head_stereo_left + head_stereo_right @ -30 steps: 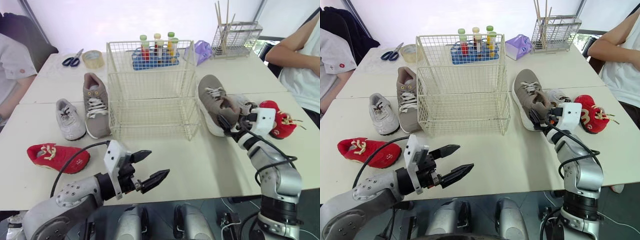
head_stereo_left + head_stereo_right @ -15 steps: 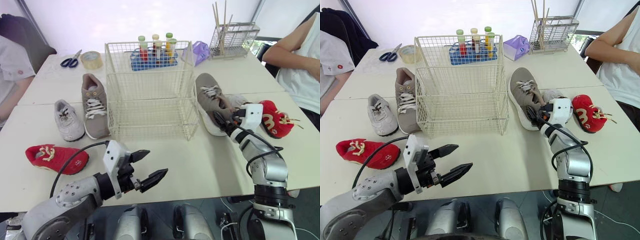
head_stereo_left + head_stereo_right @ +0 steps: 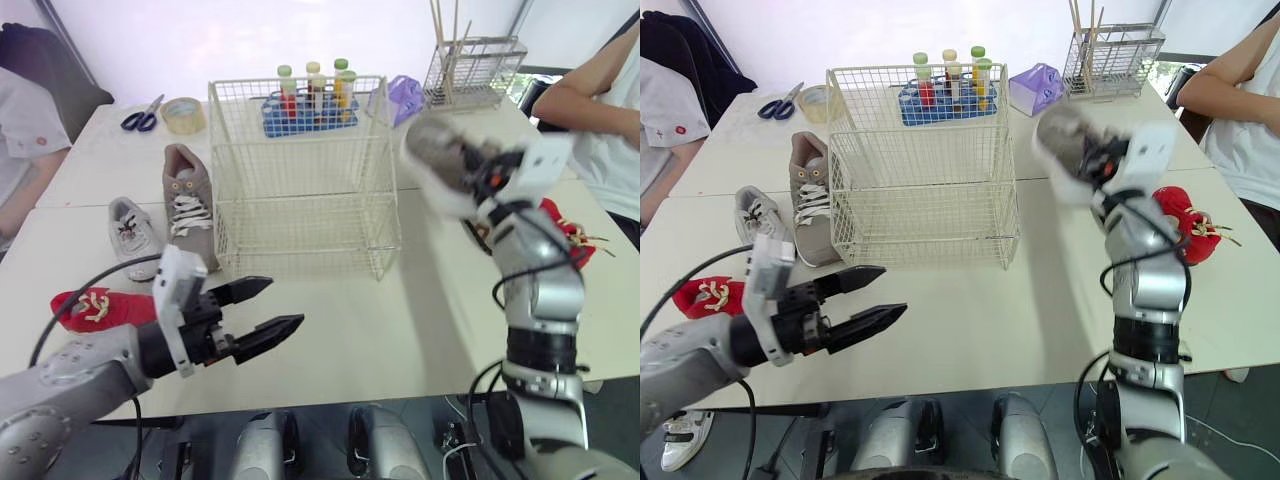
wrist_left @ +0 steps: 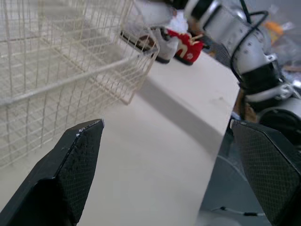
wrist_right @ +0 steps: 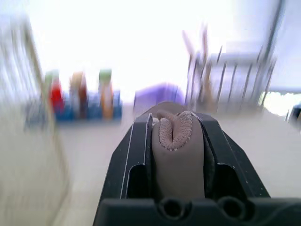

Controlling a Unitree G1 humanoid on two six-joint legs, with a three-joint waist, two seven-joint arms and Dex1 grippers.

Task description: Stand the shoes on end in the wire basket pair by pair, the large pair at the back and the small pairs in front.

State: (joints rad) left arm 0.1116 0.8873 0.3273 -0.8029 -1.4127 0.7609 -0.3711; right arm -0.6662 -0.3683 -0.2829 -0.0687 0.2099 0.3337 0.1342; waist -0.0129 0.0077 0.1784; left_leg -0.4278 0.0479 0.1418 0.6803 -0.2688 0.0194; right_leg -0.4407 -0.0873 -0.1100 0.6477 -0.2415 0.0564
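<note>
The white table (image 3: 970, 310) carries the wire basket (image 3: 920, 170) at centre; a taupe shoe (image 3: 810, 200), grey shoe (image 3: 752, 215) and red shoe (image 3: 702, 298) lie left of it.

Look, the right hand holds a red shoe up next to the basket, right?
Not red: the shoe that the right hand holds up next to the basket is grey-brown. The right eye view shows it.

We take this for a lab or test room: a rack of capped test tubes (image 3: 950, 92), a wire stand of sticks (image 3: 1110, 62), scissors (image 3: 780, 102) and tape (image 3: 812, 98) on pale worktops (image 3: 400, 320) pushed together, people (image 3: 598, 120) seated alongside.
</note>
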